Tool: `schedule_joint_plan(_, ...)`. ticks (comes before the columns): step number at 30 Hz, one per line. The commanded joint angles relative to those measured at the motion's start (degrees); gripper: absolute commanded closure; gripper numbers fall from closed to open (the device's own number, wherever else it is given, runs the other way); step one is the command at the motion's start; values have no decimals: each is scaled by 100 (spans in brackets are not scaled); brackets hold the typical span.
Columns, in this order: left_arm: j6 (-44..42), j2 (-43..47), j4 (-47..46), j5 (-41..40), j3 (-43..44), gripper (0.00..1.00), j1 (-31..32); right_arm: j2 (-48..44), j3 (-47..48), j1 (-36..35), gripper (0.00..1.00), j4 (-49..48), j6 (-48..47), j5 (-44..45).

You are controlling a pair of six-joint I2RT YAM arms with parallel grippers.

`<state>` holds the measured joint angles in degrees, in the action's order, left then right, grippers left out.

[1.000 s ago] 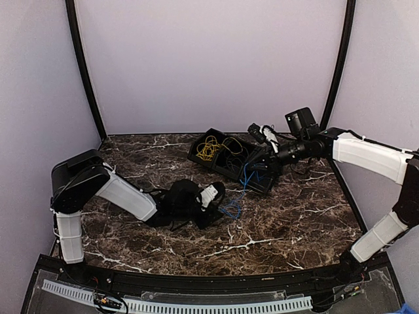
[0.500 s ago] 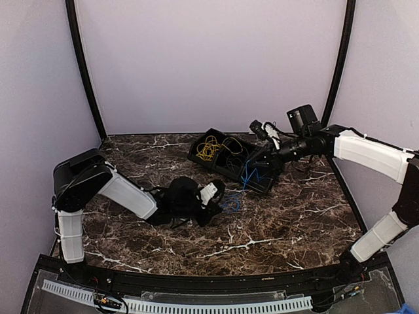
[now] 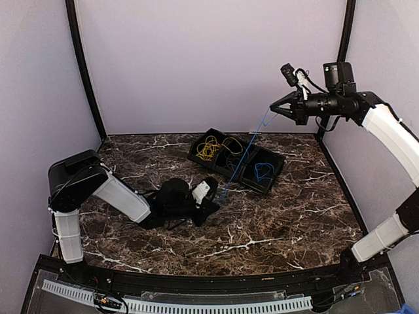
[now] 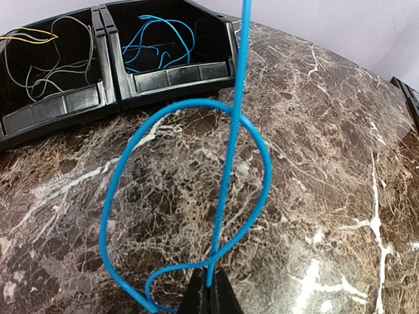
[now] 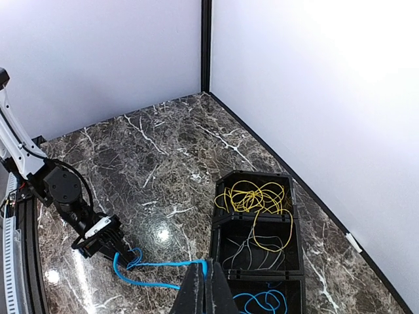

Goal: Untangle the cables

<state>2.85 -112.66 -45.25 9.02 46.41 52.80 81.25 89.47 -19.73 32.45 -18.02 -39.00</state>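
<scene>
One blue cable (image 3: 243, 157) runs taut through the air between both grippers. My left gripper (image 3: 209, 204) lies low on the marble, shut on the cable's lower end. In the left wrist view that cable (image 4: 228, 163) makes one wide loop ahead of the closed left gripper (image 4: 211, 291) and rises straight up. My right gripper (image 3: 272, 108) is high above the bins, shut on the upper end. From above, the right gripper (image 5: 208, 275) pinches the blue cable (image 5: 163, 263), which leads back to the left gripper (image 5: 105, 239). A yellow cable (image 5: 255, 196) is coiled in the far bin.
A black three-compartment bin (image 3: 194, 154) stands at the back middle of the marble table (image 3: 288, 222). It holds the yellow coil (image 3: 211, 148), thin grey wires (image 5: 262, 252) and another blue coil (image 3: 263, 171). Pale walls close the back and sides.
My right gripper rose from the bins up and to the right, pulling the blue cable taut. My left gripper closed on the cable's low end on the table.
</scene>
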Motion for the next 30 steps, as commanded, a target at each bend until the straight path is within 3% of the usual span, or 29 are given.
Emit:
schedule_joint_plan(1,148,11,285,71,-170,99,-33,-199,302,165,100,-401,77,319)
schedule_joint_plan(7,255,93,62,154,-353,96,-32,-229,198,273,100,-587,154,662)
schedule_joint_plan(10,351,315,-482,259,-571,91,-37,-186,135,298,100,-611,100,797)
schedule_joint_plan(18,750,843,-1791,985,-864,63,-24,-130,122,317,100,-759,4,1033)
schedule_joint_plan(30,978,955,-1933,892,-950,61,-16,57,-140,346,100,-1061,-421,1808)
